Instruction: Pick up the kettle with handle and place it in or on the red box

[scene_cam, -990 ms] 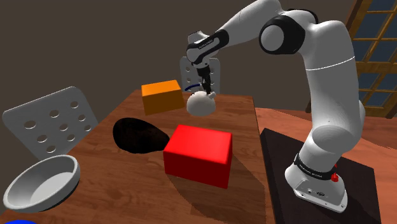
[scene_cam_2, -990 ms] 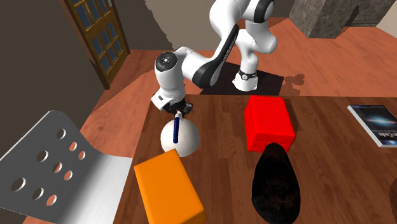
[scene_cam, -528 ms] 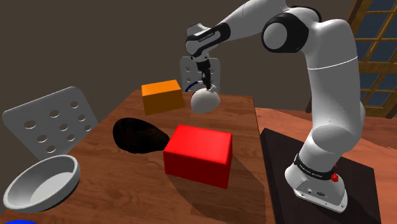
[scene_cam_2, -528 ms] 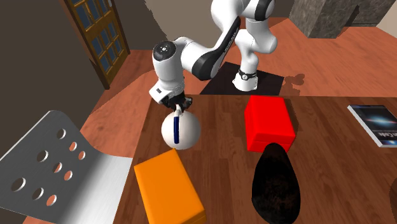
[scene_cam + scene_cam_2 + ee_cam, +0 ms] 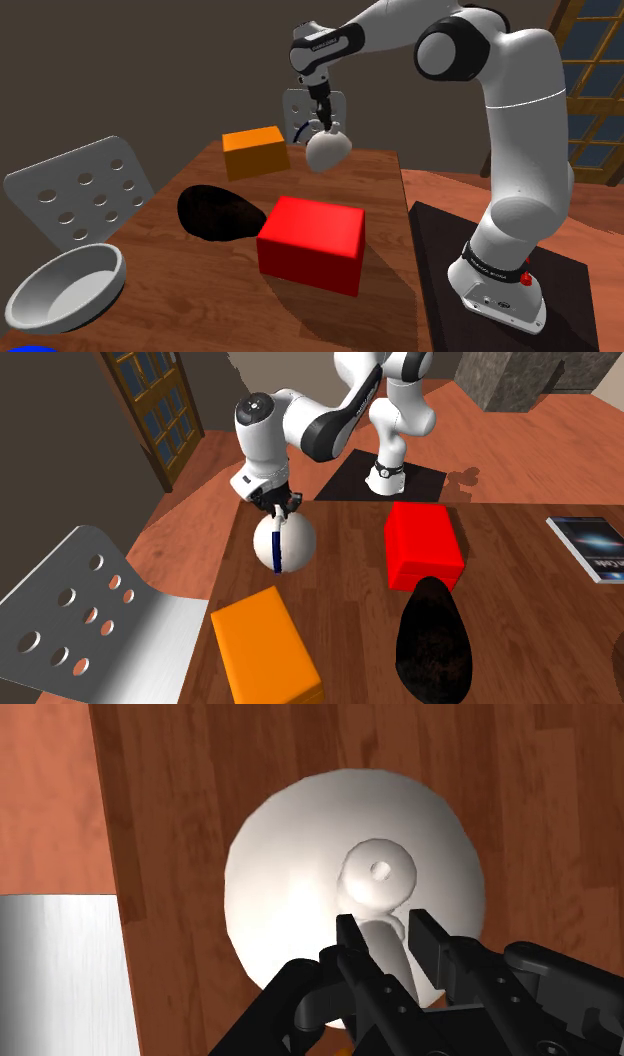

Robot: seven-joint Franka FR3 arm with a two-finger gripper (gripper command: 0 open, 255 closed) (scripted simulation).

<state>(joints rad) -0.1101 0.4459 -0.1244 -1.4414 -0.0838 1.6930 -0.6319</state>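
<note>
the gripper (image 5: 326, 122), clamped on the white kettle (image 5: 328, 148), has lifted it higher above the worktop (image 5: 190, 270) than a moment ago, near the orange box (image 5: 255, 152).

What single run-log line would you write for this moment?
phase: carry | tool: shut on kettle | kettle: held above table | red box: nothing on it
</note>
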